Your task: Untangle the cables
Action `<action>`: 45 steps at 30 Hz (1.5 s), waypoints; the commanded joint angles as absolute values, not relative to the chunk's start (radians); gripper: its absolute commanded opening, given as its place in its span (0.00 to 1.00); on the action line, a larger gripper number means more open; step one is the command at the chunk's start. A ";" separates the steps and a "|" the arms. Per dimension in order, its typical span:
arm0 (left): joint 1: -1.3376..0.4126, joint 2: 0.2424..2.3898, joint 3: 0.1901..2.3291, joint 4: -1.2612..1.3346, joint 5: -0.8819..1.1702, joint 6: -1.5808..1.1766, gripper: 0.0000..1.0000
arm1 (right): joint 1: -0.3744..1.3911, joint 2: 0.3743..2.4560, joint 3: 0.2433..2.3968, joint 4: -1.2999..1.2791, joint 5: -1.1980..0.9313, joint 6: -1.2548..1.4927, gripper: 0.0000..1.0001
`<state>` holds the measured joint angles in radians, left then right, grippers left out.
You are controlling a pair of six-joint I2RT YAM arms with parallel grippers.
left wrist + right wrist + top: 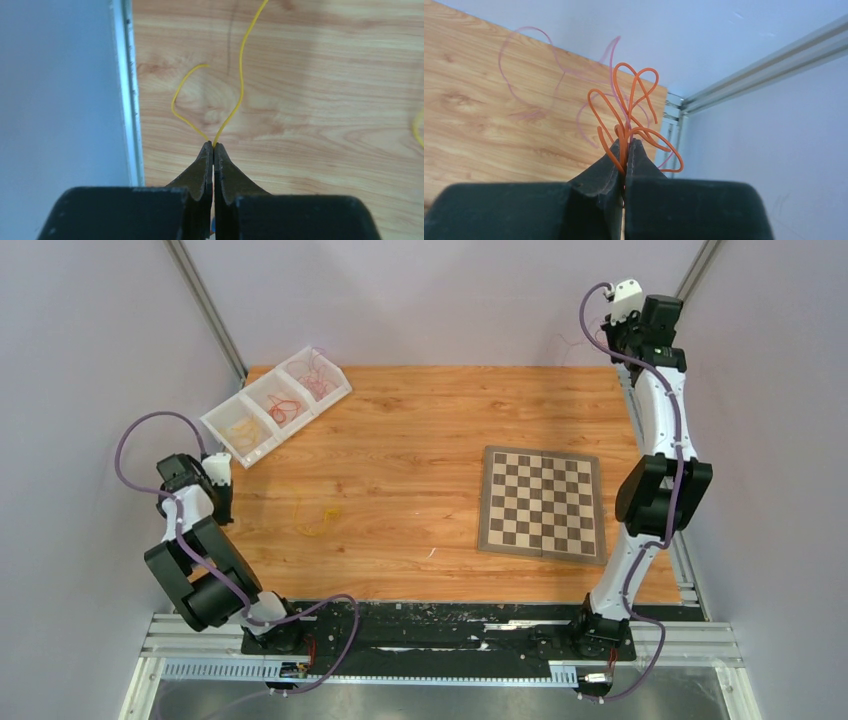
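The cables are thin strands. My left gripper (213, 145) is shut on a yellow cable (241, 75) that leaves its tips in two arms over the wood, close to the table's left edge. More yellow cable (315, 515) lies loose on the table right of that gripper (226, 508). At the table's far right corner, my right gripper (628, 142) is held high and shut on a bunch of looping orange cables (634, 95). A pale pink strand (524, 65) curls among them.
A white three-compartment tray (275, 405) with sorted strands sits at the back left. A chessboard (543, 503) lies right of centre. An aluminium rail (127, 90) borders the table's left edge, and frame posts (734, 85) stand at the far right corner.
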<state>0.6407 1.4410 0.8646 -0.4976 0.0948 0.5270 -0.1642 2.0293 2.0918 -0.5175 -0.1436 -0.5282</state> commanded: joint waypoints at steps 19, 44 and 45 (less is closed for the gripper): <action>0.027 1.178 0.886 -0.791 0.610 0.620 0.01 | 0.096 1.781 1.701 -0.483 -0.698 -0.378 0.00; -0.196 1.438 0.799 -0.489 0.222 0.541 0.10 | 0.137 1.763 1.616 -0.490 -0.689 -0.391 0.00; -0.189 1.428 0.810 -0.490 0.217 0.492 0.02 | 0.138 1.763 1.617 -0.490 -0.689 -0.390 0.00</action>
